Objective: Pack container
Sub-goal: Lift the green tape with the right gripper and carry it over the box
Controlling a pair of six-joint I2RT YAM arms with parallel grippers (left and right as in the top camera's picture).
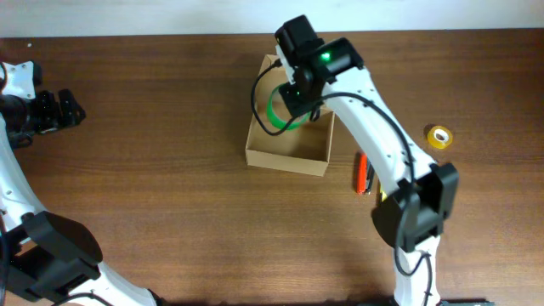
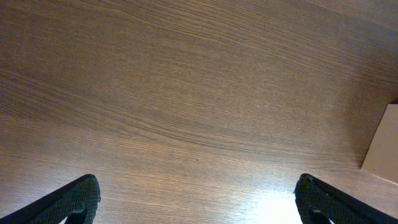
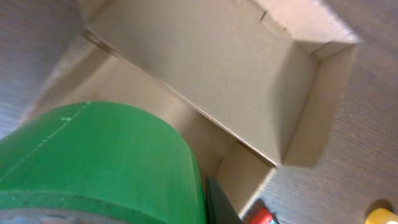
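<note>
We see the small tan cardboard box [image 1: 285, 160] lying open on the brown wooden table [image 1: 153, 178], its lid flap folded back toward the far edge. The right gripper [image 1: 293, 100] hangs over the cavity, clamped on 1 wide green tape roll [image 3: 93, 162]. The left gripper [image 2: 199, 202] sits well apart at the table's left side, its 2 fingers spread wide over bare wood. A small yellow tape roll [image 1: 439, 136] and a slim red object [image 1: 363, 172] lie right of the box.
</note>
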